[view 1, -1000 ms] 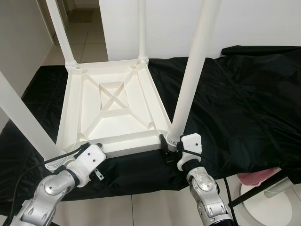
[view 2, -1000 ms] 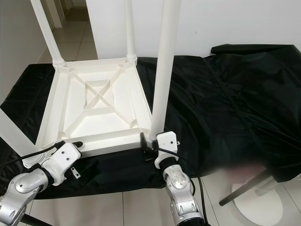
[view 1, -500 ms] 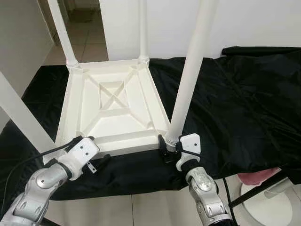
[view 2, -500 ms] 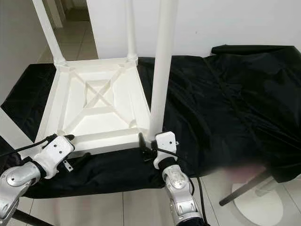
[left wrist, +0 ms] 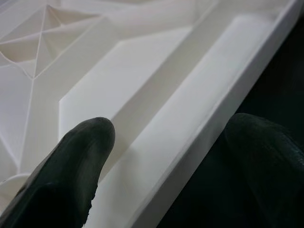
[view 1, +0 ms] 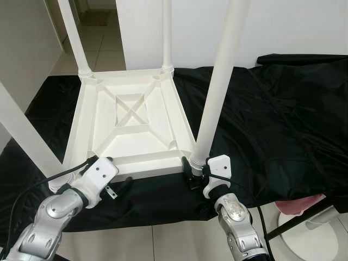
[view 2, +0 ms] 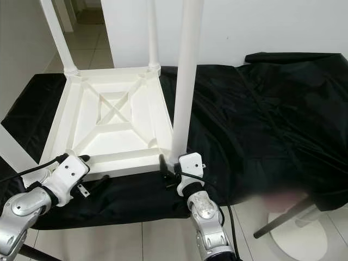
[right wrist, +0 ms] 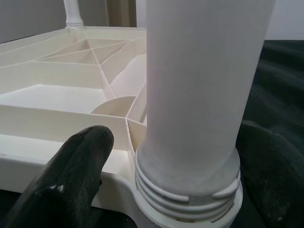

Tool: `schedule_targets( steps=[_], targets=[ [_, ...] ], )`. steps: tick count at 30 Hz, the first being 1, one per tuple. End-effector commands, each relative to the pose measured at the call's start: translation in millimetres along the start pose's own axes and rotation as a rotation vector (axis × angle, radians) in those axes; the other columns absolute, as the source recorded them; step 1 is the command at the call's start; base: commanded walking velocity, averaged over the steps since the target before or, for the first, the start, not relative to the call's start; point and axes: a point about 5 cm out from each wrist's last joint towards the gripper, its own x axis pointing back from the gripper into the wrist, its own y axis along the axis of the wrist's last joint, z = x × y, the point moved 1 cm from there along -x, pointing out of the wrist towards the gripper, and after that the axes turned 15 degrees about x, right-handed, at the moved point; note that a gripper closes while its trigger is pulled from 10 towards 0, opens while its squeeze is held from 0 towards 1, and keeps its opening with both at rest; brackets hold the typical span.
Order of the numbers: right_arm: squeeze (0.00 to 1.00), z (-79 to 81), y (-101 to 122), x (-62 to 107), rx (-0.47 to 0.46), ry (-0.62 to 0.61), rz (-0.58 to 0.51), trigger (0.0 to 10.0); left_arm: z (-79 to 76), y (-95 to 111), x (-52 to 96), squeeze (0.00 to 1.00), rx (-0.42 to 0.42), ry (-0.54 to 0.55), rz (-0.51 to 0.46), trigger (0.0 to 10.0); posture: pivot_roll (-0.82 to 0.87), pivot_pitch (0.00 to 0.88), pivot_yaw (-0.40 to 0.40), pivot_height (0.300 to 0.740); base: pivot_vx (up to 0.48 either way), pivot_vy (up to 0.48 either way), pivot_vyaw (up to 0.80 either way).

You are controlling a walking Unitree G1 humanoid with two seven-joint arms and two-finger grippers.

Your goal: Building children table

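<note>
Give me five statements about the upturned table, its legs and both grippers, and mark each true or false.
1. The white table lies upside down on a black cloth. True.
2. The right gripper has its fingers on either side of the base of a table leg. True.
3. The left gripper holds a screwdriver. False: its fingers straddle the table's near edge.
4. No legs are fitted yet. False: four legs stand up from the corners.
5. The table's underside shows an X-shaped rib. True.

A crumpled black cloth (view 1: 272,119) covers the surface, with pale tiled floor (view 1: 100,51) beyond.
</note>
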Motion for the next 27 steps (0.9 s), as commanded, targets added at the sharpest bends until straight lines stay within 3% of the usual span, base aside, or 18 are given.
schedule_targets(
  steps=[1,7,14,15,17,18,25,26,27],
  targets=[
    [0.0,1.3,-0.9,3.5,-0.005,0.023,-0.001,10.0,-12.7,2.8,-2.8,0.0,0.07,-0.038,-0.024,10.0,0.02,0.04,0.023,0.74,0.0,0.0,0.0],
    [0.0,-6.1,3.3,7.2,0.019,0.016,-0.019,10.0,-31.2,12.2,-18.2,0.0,0.159,-0.004,-0.095,10.0,0.02,0.042,0.02,0.74,0.0,0.0,0.0],
    [0.0,-13.2,11.1,7.8,0.036,-0.016,-0.046,10.0,-45.9,26.3,-25.1,0.0,0.217,-0.003,-0.162,10.0,0.02,0.048,0.018,0.74,0.0,0.0,0.0],
    [0.22,-15.1,13.9,7.9,0.044,-0.027,-0.057,10.0,-48.4,29.7,-25.3,0.0,0.226,-0.009,-0.175,10.0,0.02,0.048,0.018,0.74,0.0,0.0,0.0],
    [0.22,-15.1,13.9,7.9,0.044,-0.027,-0.057,10.0,-48.4,29.7,-25.3,0.0,0.226,-0.009,-0.175,10.0,0.02,0.048,0.018,0.74,0.0,0.0,0.0],
    [1.0,-16.1,17.8,7.6,0.019,-0.026,-0.073,10.0,-49.4,32.3,-25.3,0.0,0.231,-0.014,-0.188,10.0,0.01,0.052,0.018,0.74,0.0,0.0,0.0],
    [1.0,-18.1,27.8,3.0,0.037,-0.037,-0.1,10.0,-50.2,40.4,-24.2,0.0,0.264,-0.016,-0.224,10.0,0.01,0.049,0.018,0.74,0.0,0.0,0.0],
    [0.0,-18.4,32.9,0.2,0.045,-0.041,-0.113,10.0,-50.5,45.7,-23.0,0.0,0.286,-0.022,-0.25,10.0,0.01,0.05,0.021,0.74,0.0,0.0,0.0],
    [0.0,-19.3,39.6,-3.8,0.052,-0.052,-0.131,10.0,-49.4,51.4,-21.6,0.0,0.292,-0.032,-0.275,10.0,0.01,0.044,0.02,0.74,0.0,0.0,0.0]
  ],
)
